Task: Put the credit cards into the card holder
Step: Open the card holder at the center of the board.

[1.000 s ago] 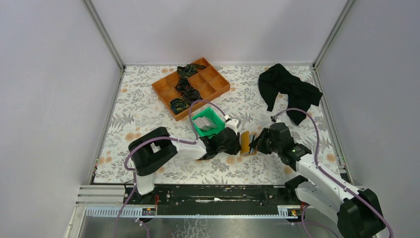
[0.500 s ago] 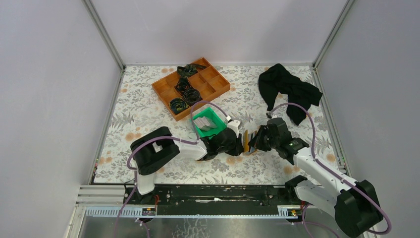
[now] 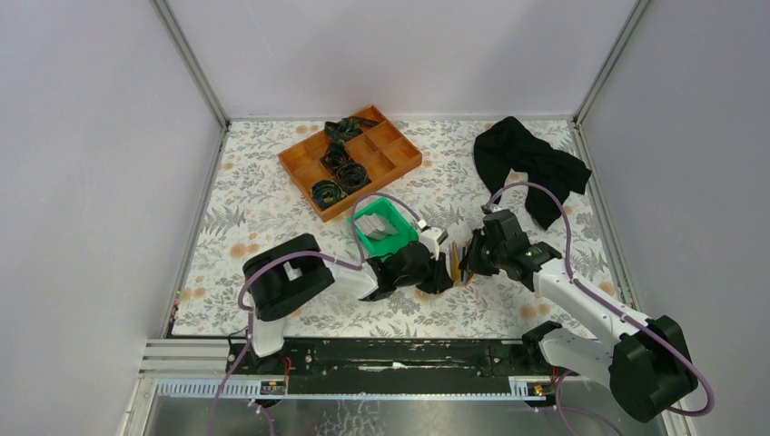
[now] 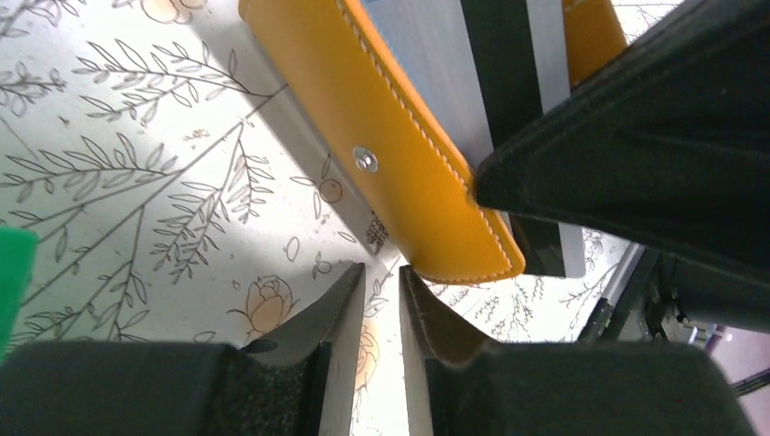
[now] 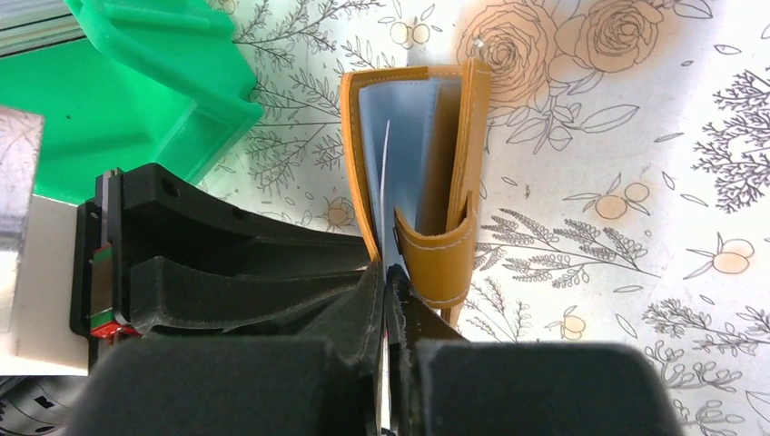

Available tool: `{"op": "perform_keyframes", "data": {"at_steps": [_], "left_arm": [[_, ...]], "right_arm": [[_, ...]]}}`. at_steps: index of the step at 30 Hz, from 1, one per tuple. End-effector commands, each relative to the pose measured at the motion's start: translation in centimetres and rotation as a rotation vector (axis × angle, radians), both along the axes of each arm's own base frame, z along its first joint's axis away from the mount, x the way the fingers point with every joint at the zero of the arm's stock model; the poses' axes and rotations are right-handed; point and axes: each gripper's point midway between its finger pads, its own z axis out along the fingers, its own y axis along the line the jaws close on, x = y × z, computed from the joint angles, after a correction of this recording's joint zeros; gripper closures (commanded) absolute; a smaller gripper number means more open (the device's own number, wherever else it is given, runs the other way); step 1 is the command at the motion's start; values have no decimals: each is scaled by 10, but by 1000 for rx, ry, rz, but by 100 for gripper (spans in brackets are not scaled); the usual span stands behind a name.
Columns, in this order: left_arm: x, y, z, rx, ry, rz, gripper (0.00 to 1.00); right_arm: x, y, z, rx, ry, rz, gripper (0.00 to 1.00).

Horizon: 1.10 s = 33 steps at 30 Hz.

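Observation:
The orange card holder (image 3: 453, 262) stands on edge on the table between my two grippers, open, with its pale blue inside (image 5: 409, 145) showing. My right gripper (image 5: 389, 272) is shut on a thin whitish credit card (image 5: 385, 154), seen edge-on, whose far end lies inside the holder's opening. My left gripper (image 4: 381, 277) sits low by the holder's outer cover (image 4: 399, 173), its jaws a narrow gap apart with nothing between them. The left fingers (image 5: 236, 263) reach the holder's left side. More cards (image 3: 371, 222) lie in the green bin (image 3: 392, 214).
The green bin (image 5: 136, 82) stands just left of the holder. An orange compartment tray (image 3: 399, 156) with black items sits at the back. A black cloth (image 3: 527, 163) lies at the back right. The table (image 3: 263, 200) has a floral cover.
My right gripper has barely moved with the card, still at the holder. The holder has turned more edge-on. My left gripper has shifted slightly right.

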Motion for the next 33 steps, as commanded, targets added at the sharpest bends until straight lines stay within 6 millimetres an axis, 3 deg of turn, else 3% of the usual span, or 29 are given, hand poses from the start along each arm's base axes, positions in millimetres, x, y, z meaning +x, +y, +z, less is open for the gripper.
{"op": "perform_keyframes", "data": {"at_steps": [1,11,20,25,30,33], "left_arm": [[-54,51,-71,229,173,-66,71],[-51,50,-69,218,177,-34,72],[-54,66,-57,276,176,-13,73],[-51,72,-25,253,145,26,74],[-35,75,10,222,75,107,73],[-20,66,30,183,30,151,73]], "right_arm": [[-1,-3,8,-40,-6,15,100],[-4,-4,5,-63,33,27,100],[-7,-3,-14,-123,101,38,100],[-8,-1,-21,-165,115,46,100],[-11,-1,-29,-196,135,54,100],[-13,-2,-33,-205,146,57,100]]}}
